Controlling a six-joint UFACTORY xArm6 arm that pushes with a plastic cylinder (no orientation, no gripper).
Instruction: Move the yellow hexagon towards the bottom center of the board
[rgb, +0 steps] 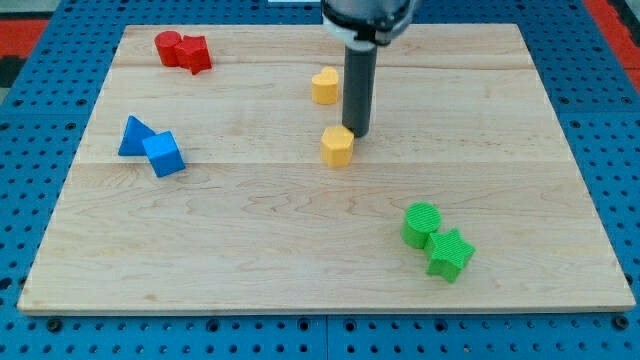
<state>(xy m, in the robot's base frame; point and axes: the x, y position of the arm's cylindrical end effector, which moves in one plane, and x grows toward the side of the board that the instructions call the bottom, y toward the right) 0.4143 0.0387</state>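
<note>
My tip sat just above and to the view's right of the yellow hexagon, touching it or very nearly so. The rod had no jaws to spread or press together; it was a plain dark bar and held nothing. The hexagon lay near the middle of the board, slightly toward the view's top. A yellow heart stood above it, just left of the rod. At the view's top left, a red cylinder touched a red block. At the left, a blue triangle touched a blue cube. At the bottom right, a green cylinder touched a green star. No writing or labels could be read anywhere.
</note>
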